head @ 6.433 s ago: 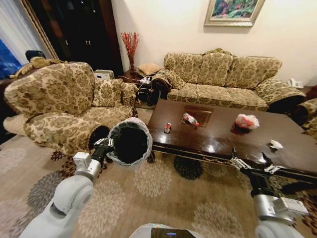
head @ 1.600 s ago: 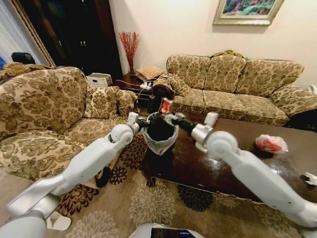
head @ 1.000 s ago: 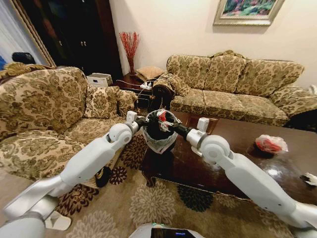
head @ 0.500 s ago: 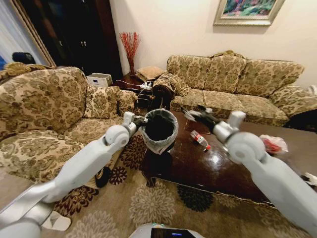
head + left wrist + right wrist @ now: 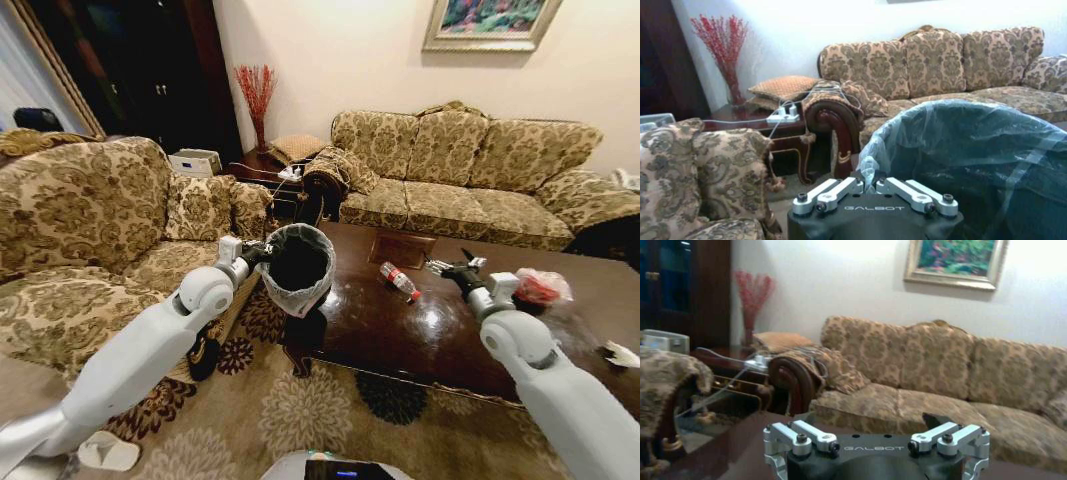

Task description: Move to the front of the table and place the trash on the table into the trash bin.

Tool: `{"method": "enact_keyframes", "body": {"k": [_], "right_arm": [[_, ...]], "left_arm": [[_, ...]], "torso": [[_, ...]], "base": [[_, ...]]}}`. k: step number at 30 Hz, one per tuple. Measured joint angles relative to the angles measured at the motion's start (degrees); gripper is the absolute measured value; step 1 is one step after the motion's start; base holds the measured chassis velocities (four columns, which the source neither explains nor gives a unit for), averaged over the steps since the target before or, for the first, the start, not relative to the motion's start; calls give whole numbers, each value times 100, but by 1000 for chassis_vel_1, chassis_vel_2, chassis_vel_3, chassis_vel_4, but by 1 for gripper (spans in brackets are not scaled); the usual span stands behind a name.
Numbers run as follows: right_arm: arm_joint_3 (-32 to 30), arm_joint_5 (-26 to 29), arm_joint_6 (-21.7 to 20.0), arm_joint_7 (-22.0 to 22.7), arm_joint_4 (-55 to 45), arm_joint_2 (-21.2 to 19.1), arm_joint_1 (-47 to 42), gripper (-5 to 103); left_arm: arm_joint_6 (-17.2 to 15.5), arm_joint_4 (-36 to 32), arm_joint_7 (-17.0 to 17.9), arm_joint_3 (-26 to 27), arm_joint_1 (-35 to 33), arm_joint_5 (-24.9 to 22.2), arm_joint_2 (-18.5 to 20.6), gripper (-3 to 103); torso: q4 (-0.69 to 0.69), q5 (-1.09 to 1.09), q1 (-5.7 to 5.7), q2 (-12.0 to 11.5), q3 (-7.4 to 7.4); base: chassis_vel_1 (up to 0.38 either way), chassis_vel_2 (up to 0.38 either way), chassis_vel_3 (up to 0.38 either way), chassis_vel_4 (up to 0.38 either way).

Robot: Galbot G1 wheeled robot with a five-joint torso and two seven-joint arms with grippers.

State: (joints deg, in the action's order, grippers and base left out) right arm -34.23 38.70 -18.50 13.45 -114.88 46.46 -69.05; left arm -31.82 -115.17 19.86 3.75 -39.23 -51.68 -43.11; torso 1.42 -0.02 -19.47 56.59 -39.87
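Observation:
My left gripper (image 5: pixel 256 252) is shut on the rim of the trash bin (image 5: pixel 298 264), a black bin with a pale liner, and holds it tilted in the air at the table's left end. In the left wrist view the left gripper (image 5: pixel 871 186) pinches the liner at the bin's (image 5: pixel 973 160) edge. My right gripper (image 5: pixel 448 264) hovers open and empty over the dark glossy table (image 5: pixel 440 340), just right of a clear red-labelled bottle (image 5: pixel 400 281) lying on it. A red-and-white bag bundle (image 5: pixel 540 287) and a white paper scrap (image 5: pixel 619 354) lie farther right. The right gripper (image 5: pixel 870 432) has its fingers spread.
A patterned armchair (image 5: pixel 80 230) stands on the left, close to my left arm. A matching sofa (image 5: pixel 470 170) runs behind the table. A side table with cables (image 5: pixel 280 180) sits in the corner. Patterned carpet (image 5: pixel 320 410) lies in front of the table.
My right gripper held a red-and-white wrapper over the bin, then came away empty and swung right over the table. The bin has lowered slightly and the camera has shifted a little.

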Motion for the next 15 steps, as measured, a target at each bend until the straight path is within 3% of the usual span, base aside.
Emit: {"method": "enact_keyframes", "body": {"k": [5,11,15], "right_arm": [[-173,-40,36,-57,-56,172,-275,100],[-578,-315,403,-440,-55,788,-810,100],[-690,-363,421,-474,-67,988,-934,100]], "left_arm": [[0,-2,-1,-7,2,7,-14,5],[43,10,-11,-4,-30,6,-13,5],[189,70,57,2,-98,6,-50,5]], "torso": [[0,2,0,0,0],[-3,3,0,0,0],[-6,2,-1,0,0]], "base": [[-36,-31,-42,-46],[-91,-92,-88,-87],[-104,-96,-89,-109]]}}
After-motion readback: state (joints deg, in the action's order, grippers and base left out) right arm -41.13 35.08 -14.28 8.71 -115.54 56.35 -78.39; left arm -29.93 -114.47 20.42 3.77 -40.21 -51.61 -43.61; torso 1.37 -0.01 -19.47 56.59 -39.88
